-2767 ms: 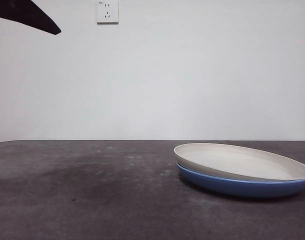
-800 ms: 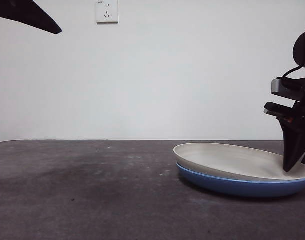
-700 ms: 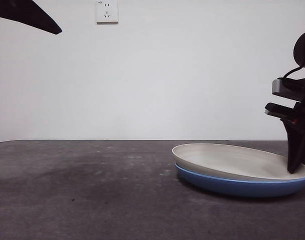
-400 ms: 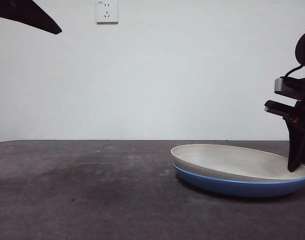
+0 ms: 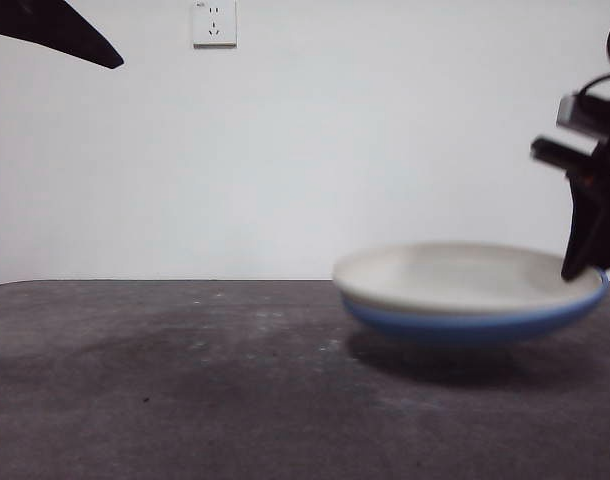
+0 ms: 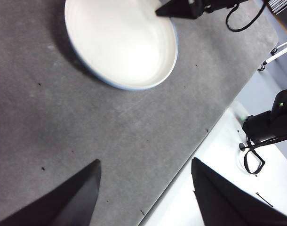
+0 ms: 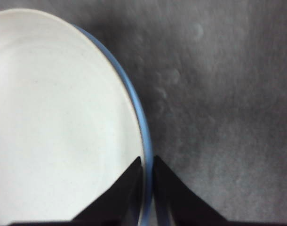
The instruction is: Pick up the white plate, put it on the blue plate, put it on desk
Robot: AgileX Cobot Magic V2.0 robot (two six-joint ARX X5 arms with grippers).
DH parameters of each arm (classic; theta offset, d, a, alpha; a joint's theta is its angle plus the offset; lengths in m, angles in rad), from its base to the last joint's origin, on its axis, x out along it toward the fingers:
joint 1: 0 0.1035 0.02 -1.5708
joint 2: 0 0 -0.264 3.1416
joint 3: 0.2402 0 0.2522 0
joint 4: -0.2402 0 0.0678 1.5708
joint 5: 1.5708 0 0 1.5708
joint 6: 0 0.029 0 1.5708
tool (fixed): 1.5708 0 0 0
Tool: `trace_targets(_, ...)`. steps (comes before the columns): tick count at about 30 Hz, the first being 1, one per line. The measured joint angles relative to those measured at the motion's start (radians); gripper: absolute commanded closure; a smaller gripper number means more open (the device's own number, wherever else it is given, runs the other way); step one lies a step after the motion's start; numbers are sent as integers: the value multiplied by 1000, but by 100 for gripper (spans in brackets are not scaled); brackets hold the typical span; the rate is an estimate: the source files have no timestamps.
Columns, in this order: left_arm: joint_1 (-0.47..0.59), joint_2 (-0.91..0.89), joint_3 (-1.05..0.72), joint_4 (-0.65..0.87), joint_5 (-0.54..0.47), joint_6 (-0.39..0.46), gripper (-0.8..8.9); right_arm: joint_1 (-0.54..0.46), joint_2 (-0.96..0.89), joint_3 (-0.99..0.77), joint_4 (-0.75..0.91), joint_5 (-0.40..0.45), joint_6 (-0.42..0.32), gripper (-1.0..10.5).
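Right tool (image 7: 147,176): pinching both stacked rims, so both lift.
White plate (image 5: 465,275): nested in blue plate (image 5: 475,325), beside the tool, off the bench (image 5: 165,390).
Left tool (image 6: 143,188): spread, well apart.

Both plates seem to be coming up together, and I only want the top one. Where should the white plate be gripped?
Grip the white plate by its rim alone, from above. The right gripper pinches both nested rims, lifting the blue plate off the desk.
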Motion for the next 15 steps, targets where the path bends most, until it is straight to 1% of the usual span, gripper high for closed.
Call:
trace_targets(7, 0, 0, 0, 0, 0, 0, 502, 60, -51, 0, 58, -12, 69, 935)
trace_targets(15, 0, 0, 0, 0, 0, 0, 502, 154, -42, 12, 130, 9, 141, 935)
